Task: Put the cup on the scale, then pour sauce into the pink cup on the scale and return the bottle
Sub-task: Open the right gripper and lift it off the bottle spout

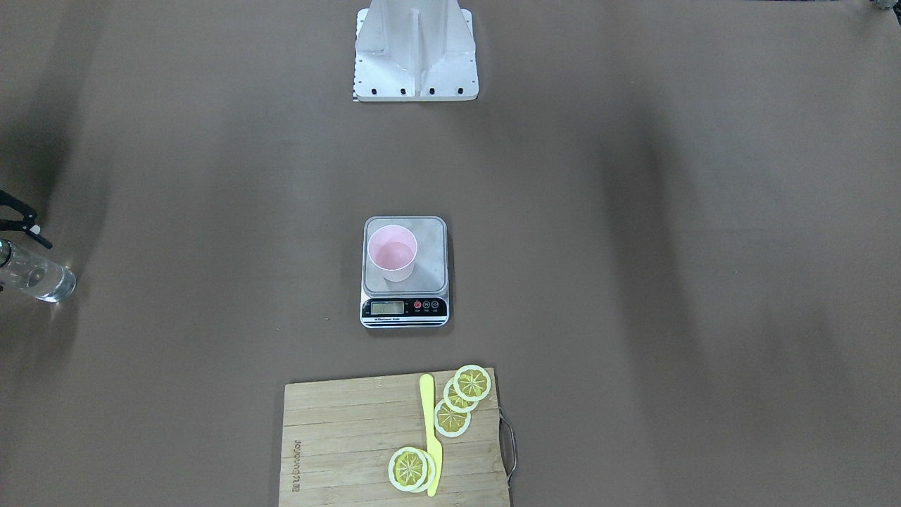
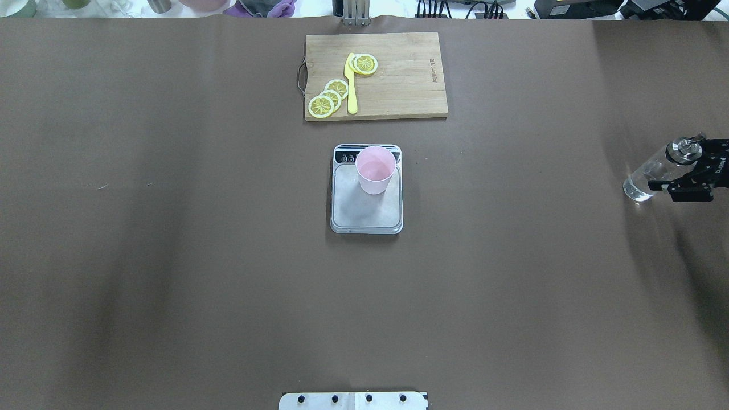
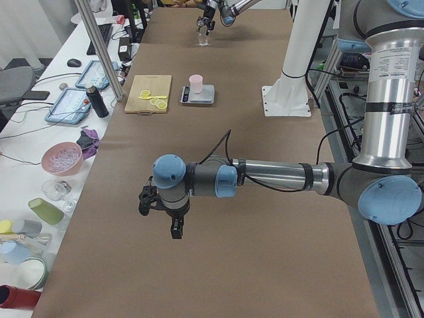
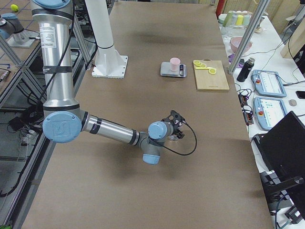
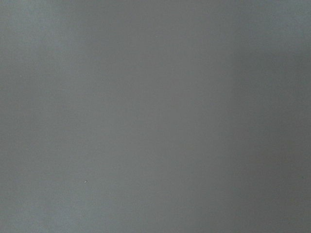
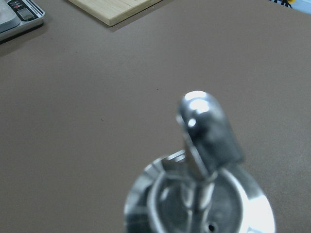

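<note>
The pale pink cup (image 1: 392, 252) stands upright on the grey scale (image 1: 429, 239) at mid-table, toward the platform's display end; a faint liquid line shows inside it. Both also show in the overhead view: cup (image 2: 375, 169), scale (image 2: 364, 212). The clear bottle (image 2: 646, 176) stands upright on the table at the far right. My right gripper (image 2: 692, 168) is at its top, fingers spread wider than the bottle. The right wrist view looks down at a slant on the silver spout (image 6: 209, 131). My left gripper (image 3: 162, 212) hovers over bare table; it is open.
A wooden cutting board (image 2: 398, 85) with lemon slices and a yellow knife (image 2: 351, 85) lies beyond the scale. The robot's white base (image 1: 415, 49) stands at the near edge. A side bench (image 3: 40, 199) with bowls, cups and tablets runs along the table's far side.
</note>
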